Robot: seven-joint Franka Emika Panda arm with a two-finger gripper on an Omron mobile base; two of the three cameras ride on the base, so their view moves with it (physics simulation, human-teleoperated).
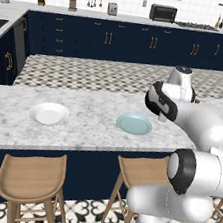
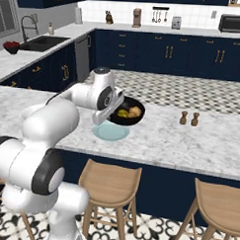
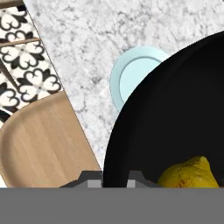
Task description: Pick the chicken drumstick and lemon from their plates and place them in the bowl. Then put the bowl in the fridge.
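My gripper (image 3: 116,177) is shut on the left rim of the glossy black bowl (image 3: 175,113), holding it up above the marble counter (image 2: 200,140). Inside the bowl (image 2: 126,115) lie the yellow lemon (image 2: 123,112) and the golden-brown chicken drumstick (image 2: 135,111). The hand view shows the lemon (image 3: 189,173) at the bottom of the bowl. Just below and beside the bowl lies the bare light blue plate (image 2: 110,132), which also lies mid-counter in the left base view (image 1: 134,123). The bare white plate (image 1: 48,113) rests further left. The fridge is out of view.
Salt and pepper shakers (image 2: 189,118) stand on the counter to the right of the bowl. Wooden stools (image 2: 109,178) line the counter's near side, one below the hand (image 3: 39,140). Navy cabinets and a sink (image 2: 41,42) lie beyond the tiled floor.
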